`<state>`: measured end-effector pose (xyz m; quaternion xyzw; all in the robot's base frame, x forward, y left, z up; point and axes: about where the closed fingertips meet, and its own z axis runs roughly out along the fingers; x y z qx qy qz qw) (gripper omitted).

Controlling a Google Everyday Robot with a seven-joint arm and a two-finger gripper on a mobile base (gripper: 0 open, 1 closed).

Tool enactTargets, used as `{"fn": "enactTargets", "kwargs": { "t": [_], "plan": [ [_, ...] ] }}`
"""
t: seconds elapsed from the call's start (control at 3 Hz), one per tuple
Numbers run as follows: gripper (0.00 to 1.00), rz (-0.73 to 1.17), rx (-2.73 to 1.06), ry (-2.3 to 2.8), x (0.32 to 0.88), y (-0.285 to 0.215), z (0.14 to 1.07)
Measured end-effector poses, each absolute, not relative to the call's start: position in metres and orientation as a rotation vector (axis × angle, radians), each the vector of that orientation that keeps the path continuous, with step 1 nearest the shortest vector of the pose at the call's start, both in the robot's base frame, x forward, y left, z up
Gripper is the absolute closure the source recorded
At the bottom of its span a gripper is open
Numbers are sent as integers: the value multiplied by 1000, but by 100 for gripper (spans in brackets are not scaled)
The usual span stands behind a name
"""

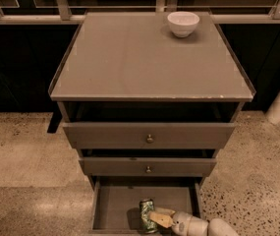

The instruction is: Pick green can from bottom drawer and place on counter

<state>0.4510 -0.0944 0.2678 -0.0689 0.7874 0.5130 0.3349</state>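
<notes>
Reaching into the bottom drawer [115, 205], nearest of all, with the pincer [159, 219] right against the green can [147, 214], seemingly upright by the drawer's front lip; open or clamped, impossible to tell. Confirm a firm hold across the dented body before lifting. Raise straight up, clear the middle drawer [115, 167] and top drawer [110, 135], then swing onto the bench [129, 58], well apart from the white bowl [183, 22].

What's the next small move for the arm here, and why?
Probably make sure of the hold on the green can, then raise it: the gripper is right against the can, but whether it's open or clamped is impossible to tell, and the can needs a firm hold on its way out of the open bottom drawer, toward the counter.
</notes>
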Motion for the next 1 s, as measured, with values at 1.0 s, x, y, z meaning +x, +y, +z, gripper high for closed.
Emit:
{"fn": "enactTargets", "kwargs": {
  "t": [1.0],
  "plan": [
    [100, 1181, -420, 1996, 435, -72, 481]
  ]
}}
